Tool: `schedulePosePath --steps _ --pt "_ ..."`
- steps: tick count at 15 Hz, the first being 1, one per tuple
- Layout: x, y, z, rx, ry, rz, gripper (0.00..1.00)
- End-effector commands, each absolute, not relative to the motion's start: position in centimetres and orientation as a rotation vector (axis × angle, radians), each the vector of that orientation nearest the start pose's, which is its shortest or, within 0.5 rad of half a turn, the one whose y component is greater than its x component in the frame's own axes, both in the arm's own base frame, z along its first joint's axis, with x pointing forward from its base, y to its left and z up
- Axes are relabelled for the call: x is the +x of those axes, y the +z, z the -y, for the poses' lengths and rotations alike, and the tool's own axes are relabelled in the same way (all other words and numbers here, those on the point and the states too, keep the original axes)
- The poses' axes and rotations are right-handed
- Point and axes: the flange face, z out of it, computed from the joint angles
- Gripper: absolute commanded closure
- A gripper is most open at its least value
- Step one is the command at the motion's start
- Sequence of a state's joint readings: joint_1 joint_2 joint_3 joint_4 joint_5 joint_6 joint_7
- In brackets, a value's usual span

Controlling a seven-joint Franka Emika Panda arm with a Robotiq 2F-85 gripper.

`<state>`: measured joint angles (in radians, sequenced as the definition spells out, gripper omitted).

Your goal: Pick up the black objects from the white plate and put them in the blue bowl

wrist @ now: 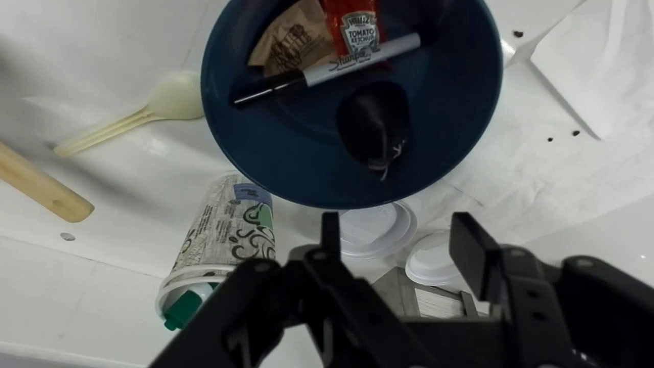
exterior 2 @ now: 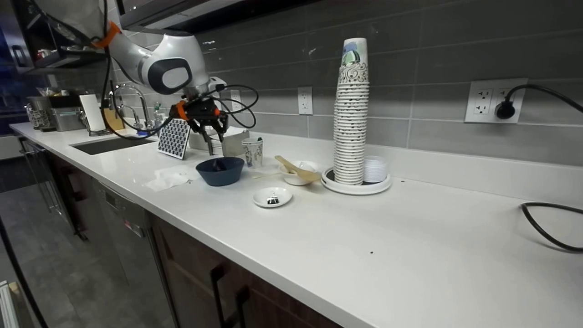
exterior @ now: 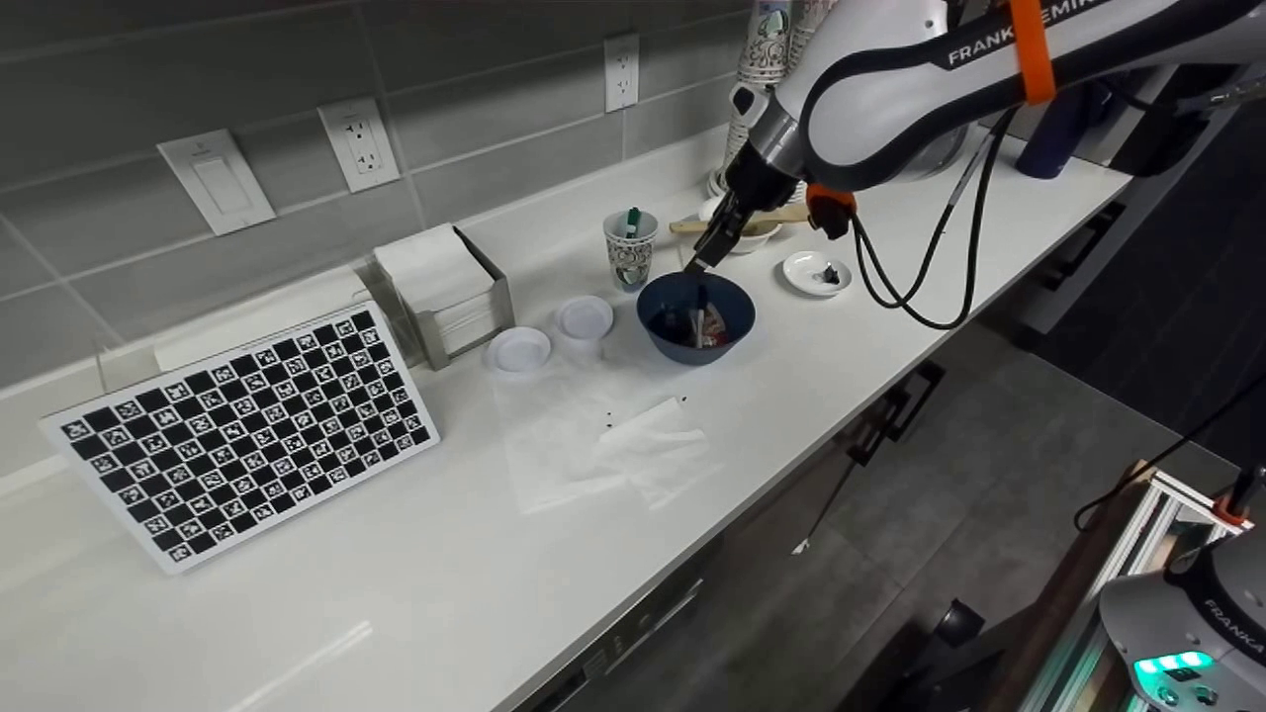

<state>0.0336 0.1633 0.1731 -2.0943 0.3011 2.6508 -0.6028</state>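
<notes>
Several tiny black objects lie as a small dark cluster on the white plate, a round saucer [exterior: 802, 269], in both exterior views; the cluster [exterior 2: 273, 200] sits near the plate's middle. The plate is out of the wrist view. The blue bowl [exterior: 682, 350] stands beside it, and also shows in the wrist view [wrist: 306, 163]. In the bowl lie a marker [wrist: 363, 53], a ketchup packet [wrist: 357, 30], a brown packet [wrist: 296, 41] and a blurred dark rounded thing [wrist: 375, 122]. My gripper [wrist: 396, 222] is open, empty, above the bowl's back rim.
A cup with a green marker [exterior: 630, 252], two pale lids [exterior: 519, 351] and a napkin holder [exterior: 460, 307] stand behind the bowl. A white bowl with a wooden spoon [exterior 2: 296, 169] and a tall cup stack [exterior 2: 350, 123] stand past the plate. A napkin [exterior: 653, 445] and checkered board [exterior: 247, 435] lie farther off.
</notes>
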Motion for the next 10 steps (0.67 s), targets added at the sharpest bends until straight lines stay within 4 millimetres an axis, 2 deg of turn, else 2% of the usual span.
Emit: schedulePosePath --steps 1,2,3,6,9,10 --pt "59.9 40.5 -9.8 -2.782 -0.67 0.789 0.11" --pt "59.5 41.2 -8.0 -2.831 -0.665 0.758 0.03" --pt "59.0 41.6 -5.9 -2.888 -0.636 0.708 0.01" --pt "57.2 41.3 0.9 -3.041 -0.469 0.53 0.0" --pt "56.0 39.3 6.8 -3.136 -0.282 0.342 0.0" --pt "55.9 38.4 8.1 -3.144 -0.216 0.268 0.0"
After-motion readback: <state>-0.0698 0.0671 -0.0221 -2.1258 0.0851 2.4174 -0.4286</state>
